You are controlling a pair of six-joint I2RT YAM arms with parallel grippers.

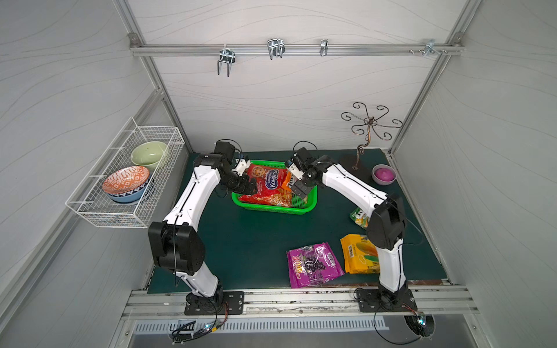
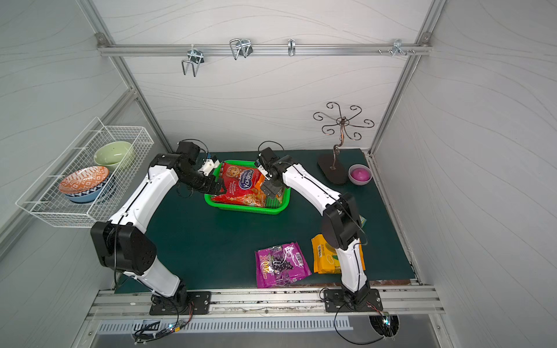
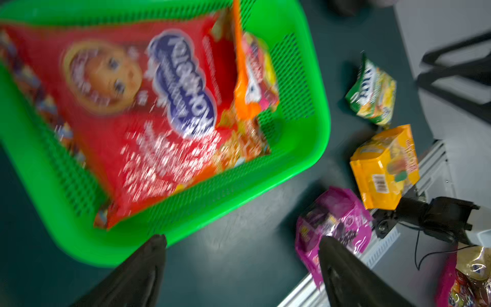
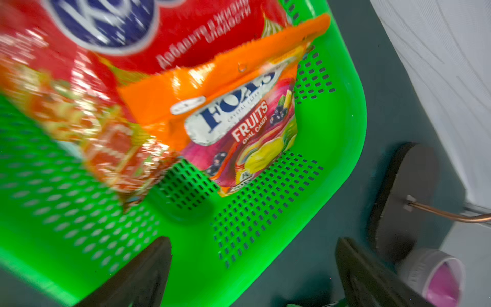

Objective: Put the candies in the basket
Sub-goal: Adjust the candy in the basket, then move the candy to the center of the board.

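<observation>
One red bag, one orange bag, one green-yellow bag, one yellow bag, one purple bag: five countable; one green basket

Pale wall panels veined with thin wavy lines close the cell on three sides, framed in aluminium, with a cross rail carrying metal hooks. A white wire basket on a side wall holds a green bowl and an orange patterned bowl, apparently stacked on a blue one. A dark green mat covers the floor, with a curly copper-coloured wire stand and a small pink-filled cup in its far corner.
</observation>
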